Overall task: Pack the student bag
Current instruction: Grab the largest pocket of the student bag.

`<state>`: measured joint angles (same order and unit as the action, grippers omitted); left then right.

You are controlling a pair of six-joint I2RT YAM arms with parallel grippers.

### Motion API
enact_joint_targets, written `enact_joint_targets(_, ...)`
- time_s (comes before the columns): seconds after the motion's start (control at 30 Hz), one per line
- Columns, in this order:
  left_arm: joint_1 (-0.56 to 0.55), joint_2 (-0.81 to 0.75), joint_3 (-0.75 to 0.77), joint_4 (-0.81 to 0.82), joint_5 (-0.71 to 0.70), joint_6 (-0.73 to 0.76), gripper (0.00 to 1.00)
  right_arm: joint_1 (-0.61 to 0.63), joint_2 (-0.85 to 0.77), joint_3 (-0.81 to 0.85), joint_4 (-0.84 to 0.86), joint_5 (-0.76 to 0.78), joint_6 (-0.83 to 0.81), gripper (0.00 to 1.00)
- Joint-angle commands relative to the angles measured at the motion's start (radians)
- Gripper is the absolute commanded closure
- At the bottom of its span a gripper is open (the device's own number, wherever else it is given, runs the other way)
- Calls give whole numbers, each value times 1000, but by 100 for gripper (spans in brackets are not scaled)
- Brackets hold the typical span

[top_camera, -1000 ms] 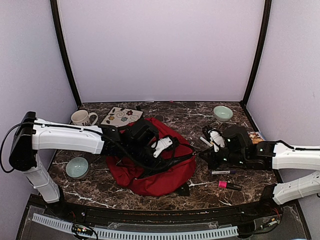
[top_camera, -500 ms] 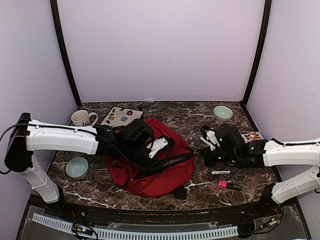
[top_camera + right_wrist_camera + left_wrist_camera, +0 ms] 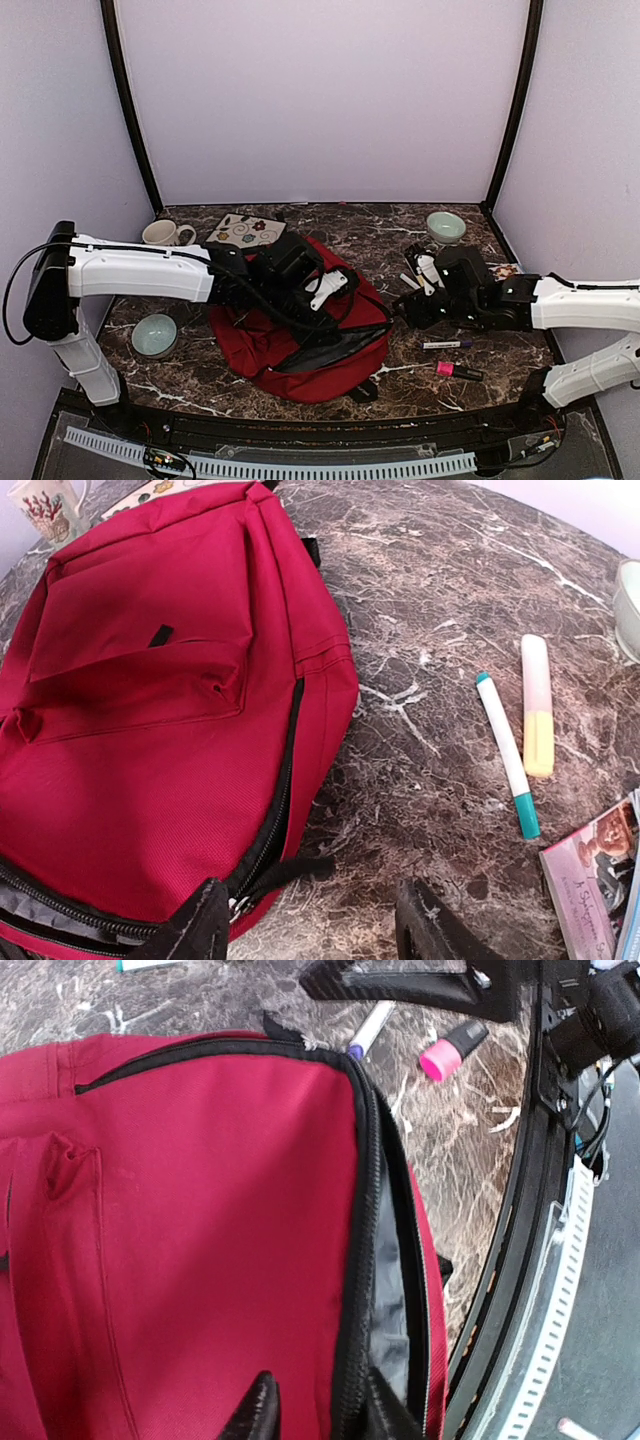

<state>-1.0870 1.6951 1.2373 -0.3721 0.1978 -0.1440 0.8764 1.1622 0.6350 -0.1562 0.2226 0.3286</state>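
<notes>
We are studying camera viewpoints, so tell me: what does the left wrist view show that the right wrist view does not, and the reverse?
Only the left wrist view: a pink-capped marker, a white pen beside it, and the table's black front rim with a white toothed strip. Only the right wrist view: a yellow highlighter, a mug and a booklet. Both share the red student bag, its black zip, and the marble table.
</notes>
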Motion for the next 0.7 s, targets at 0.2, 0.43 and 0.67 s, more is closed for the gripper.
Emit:
enact_joint_targets(0.2, -4, -105, 136, -228, -211, -127, 2, -5, -111, 33, -58, -73, 0, 32)
enact_joint_targets(0.43, -5, -288, -44, -409, -155, -354, 19, 8, -122, -14, 66, -354, -110, 31)
enact_joint_targets(0.67, -5, -462, -212, -449, -76, -513, 22, 98, -83, 6, 126, -460, -351, 29)
